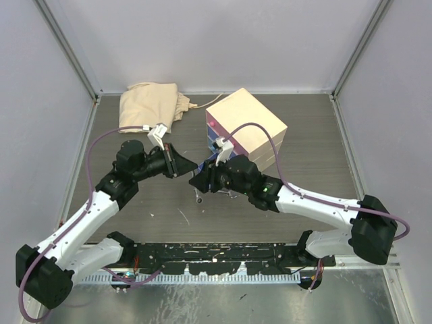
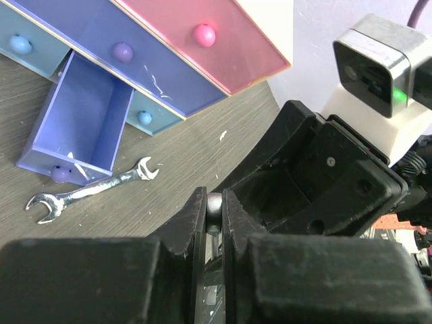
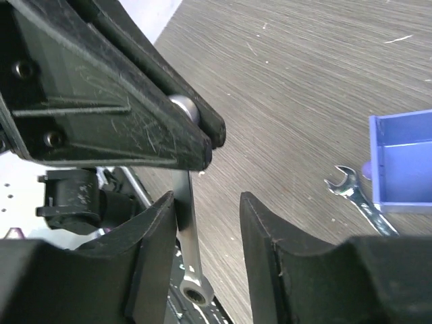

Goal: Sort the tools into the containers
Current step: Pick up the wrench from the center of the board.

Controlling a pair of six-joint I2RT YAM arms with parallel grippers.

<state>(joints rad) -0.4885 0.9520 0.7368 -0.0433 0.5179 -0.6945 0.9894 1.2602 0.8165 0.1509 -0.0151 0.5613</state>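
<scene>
Crumpled beige cloth (image 1: 150, 101) at far-left corner of grey table (image 1: 314, 152).

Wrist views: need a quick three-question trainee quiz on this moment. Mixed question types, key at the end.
1. True or false: the left hand is shut on a silver spanner.
2. The right hand is: A) shut on the spanner; B) open, with a finger on either side of the spanner's shaft; C) reaching into a drawer.
3. What lies on the table by the front of the pulled-out blue drawer?

Key: 1 true; 2 B; 3 a second spanner.
</scene>
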